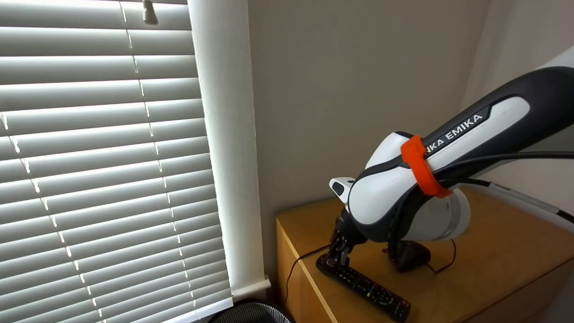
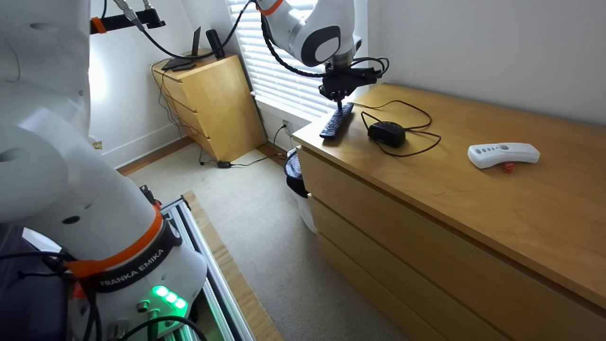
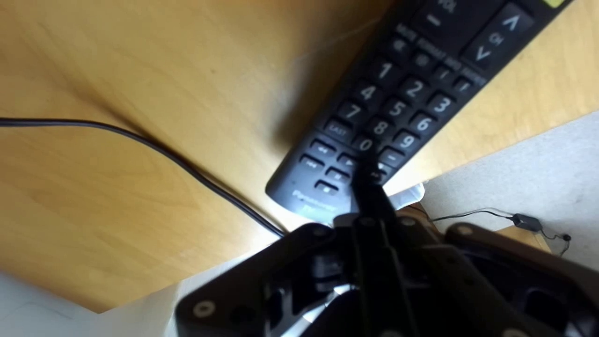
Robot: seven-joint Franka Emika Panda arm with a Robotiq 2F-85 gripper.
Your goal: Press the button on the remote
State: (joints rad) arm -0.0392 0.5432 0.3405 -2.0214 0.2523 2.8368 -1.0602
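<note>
The remote is a long black bar with rows of small buttons. It lies flat on the wooden dresser top, near a corner, in both exterior views (image 1: 370, 289) (image 2: 335, 124). In the wrist view the remote (image 3: 395, 107) shows number keys and a row of playback keys near its branded end. My gripper (image 1: 338, 260) points down over that end, and it also shows there in an exterior view (image 2: 339, 105). In the wrist view the gripper's fingers (image 3: 367, 166) are together, with the tip just below the 0 key. The tip hides some keys; contact cannot be told.
A rounded black corded device (image 2: 387, 133) sits beside the remote, its cable (image 3: 154, 144) looping on the dresser (image 2: 454, 189). A white controller (image 2: 504, 154) and a small red die (image 2: 508, 167) lie farther along. A bin (image 1: 251, 312) stands below the dresser's end by the window.
</note>
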